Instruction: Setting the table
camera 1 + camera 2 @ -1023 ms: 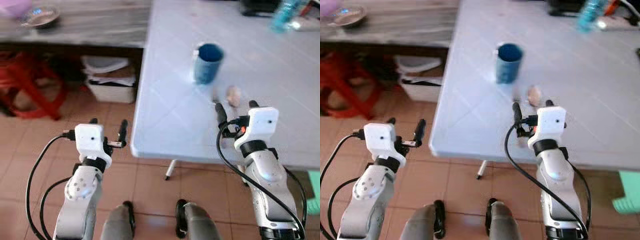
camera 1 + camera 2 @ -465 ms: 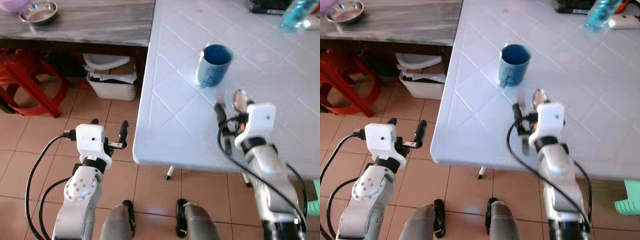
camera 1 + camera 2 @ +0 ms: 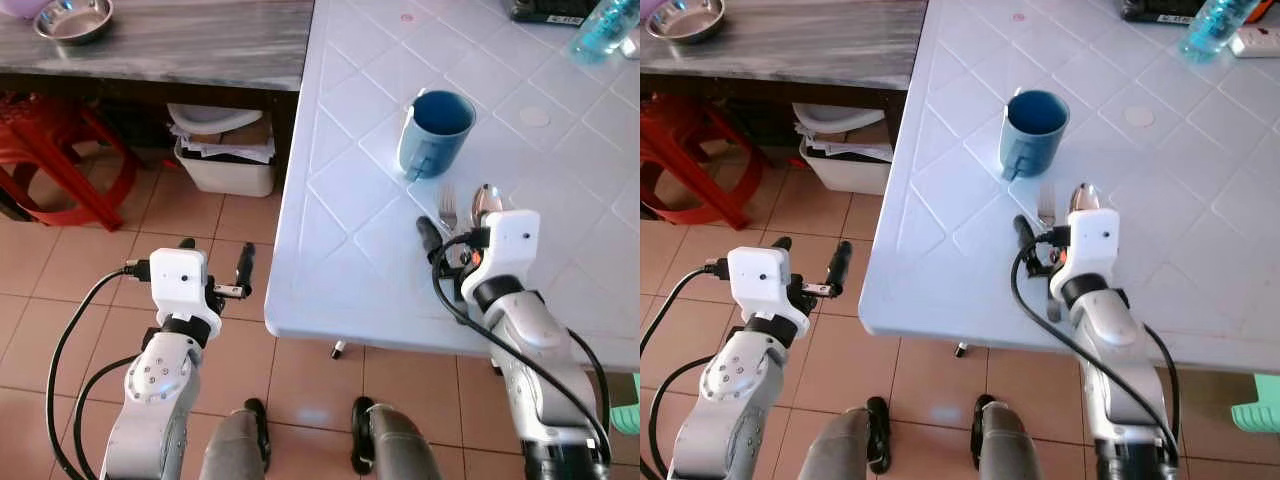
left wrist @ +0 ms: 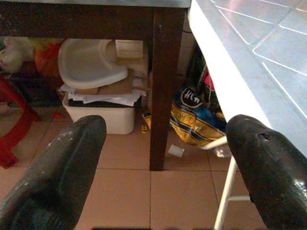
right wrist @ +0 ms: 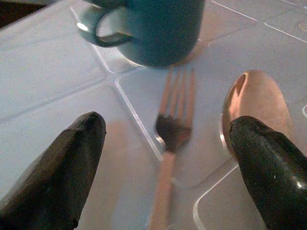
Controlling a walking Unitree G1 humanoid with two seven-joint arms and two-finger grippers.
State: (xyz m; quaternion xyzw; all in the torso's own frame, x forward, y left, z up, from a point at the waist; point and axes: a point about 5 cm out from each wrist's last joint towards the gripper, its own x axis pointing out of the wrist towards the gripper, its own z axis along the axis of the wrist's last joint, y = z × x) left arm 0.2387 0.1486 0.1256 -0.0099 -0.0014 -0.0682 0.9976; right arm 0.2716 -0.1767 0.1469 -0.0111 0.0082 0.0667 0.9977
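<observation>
**Right hand over the cutlery**

The right hand (image 5: pixel 165 143) hung released over the white surface (image 3: pixel 340 240), fingers spread around one fork (image 5: pixel 171 127), with one spoon (image 5: pixel 256 103) beside it. One blue mug (image 3: pixel 435 133) stood just beyond. The left hand (image 3: pixel 214 268) stayed off the edge above the floor, also released.

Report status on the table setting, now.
Right gripper open, low over the fork, spoon beside it. Left gripper open, idle off the table edge. Blue mug just beyond the cutlery.
</observation>
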